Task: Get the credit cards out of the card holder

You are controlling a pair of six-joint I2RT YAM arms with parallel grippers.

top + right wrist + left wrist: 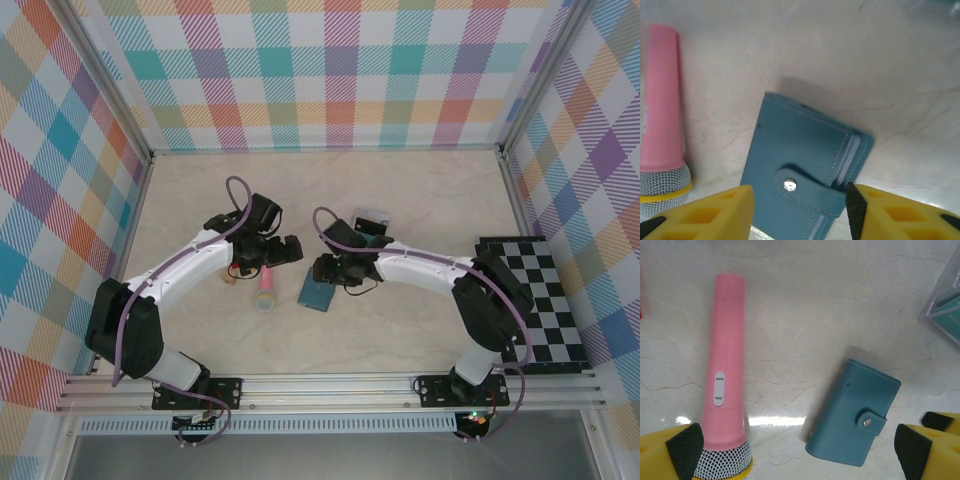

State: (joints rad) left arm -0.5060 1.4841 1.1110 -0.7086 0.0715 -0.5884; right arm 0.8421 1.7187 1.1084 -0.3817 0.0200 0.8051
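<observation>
Nearest you, an aluminium rail (330,385) carries both arm bases. Beyond it lies a cream, marble-veined table (420,190), boxed on three sides by pastel plaid walls (330,70), with a black-and-white checkered mat (545,300) at the table's 3 o'clock edge. The card holder (318,293) lies flat and closed just toward 6 o'clock of the table's middle. In the left wrist view the card holder (850,415) has its long axis running from 1 o'clock to 7 o'clock, and its snap tab (871,421) wraps over the long edge that faces 4 o'clock. In the right wrist view the card holder (800,150) shows the same slant, with pale layered edges along its open side; you cannot tell whether these are cards. A pink microphone (266,292) lies at the holder's 9 o'clock, near but apart, with its mesh head toward you and its handle pointing to 12 o'clock. The left gripper (800,455) hangs spread wide and holds nothing, one pad by the microphone head and the other past the holder. The right gripper (800,215) is parted over the holder's far end and grips nothing; whether it touches the holder cannot be told. Farther off, at 1 o'clock of the holder, stands a clear case (945,310) with teal contents.
</observation>
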